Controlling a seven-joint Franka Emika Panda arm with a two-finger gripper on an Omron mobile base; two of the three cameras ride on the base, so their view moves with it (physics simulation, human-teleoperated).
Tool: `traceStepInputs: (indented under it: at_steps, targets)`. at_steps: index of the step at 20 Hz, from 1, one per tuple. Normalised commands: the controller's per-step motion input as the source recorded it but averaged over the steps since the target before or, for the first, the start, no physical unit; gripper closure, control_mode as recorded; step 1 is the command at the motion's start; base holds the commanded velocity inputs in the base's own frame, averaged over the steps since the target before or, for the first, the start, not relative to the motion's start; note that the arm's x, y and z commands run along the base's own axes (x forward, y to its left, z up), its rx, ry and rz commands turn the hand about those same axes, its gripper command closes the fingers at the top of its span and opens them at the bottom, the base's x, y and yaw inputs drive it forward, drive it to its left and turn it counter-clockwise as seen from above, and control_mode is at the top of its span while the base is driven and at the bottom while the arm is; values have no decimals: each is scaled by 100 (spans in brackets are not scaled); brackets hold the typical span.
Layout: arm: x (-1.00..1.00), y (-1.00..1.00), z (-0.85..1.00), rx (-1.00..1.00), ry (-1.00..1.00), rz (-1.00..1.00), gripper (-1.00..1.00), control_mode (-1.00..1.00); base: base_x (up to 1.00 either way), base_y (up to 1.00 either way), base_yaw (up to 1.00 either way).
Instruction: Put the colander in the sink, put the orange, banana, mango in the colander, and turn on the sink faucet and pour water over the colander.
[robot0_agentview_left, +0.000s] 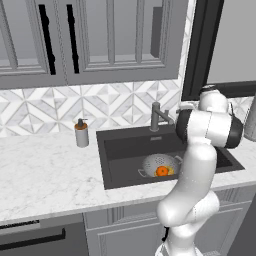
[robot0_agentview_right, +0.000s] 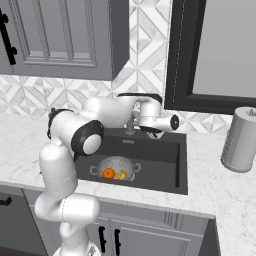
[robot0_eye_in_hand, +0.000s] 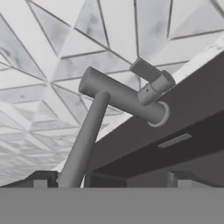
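From the left base view we see the colander (robot0_agentview_left: 159, 165) in the sink (robot0_agentview_left: 125, 150), holding the orange (robot0_agentview_left: 162, 171), with the faucet (robot0_agentview_left: 157, 117) at the far rim and a soap dispenser (robot0_agentview_left: 81, 132) on the counter to the left.

From the right, the gripper (robot0_agentview_right: 165, 123) sits beside the faucet (robot0_agentview_right: 131, 124); the banana (robot0_agentview_right: 120, 175) lies right of the orange (robot0_agentview_right: 108, 173).

In the hand view the faucet (robot0_eye_in_hand: 118, 107) stands close ahead; we cannot tell how wide the jaws are.
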Motion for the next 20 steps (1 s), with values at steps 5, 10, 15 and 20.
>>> traceStepInputs:
  at_steps: [5, 10, 15, 20]
  targets:
    - [35, 1, -13, 0, 0, 3, -100, -100, 0, 0, 0]
    - [23, 7, -19, 0, 0, 3, -100, -100, 0, 0, 0]
    - [27, 14, -17, 0, 0, 3, -100, -100, 0, 0, 0]
    - [28, 11, -12, 0, -1, 1, -100, -100, 0, 0, 0]
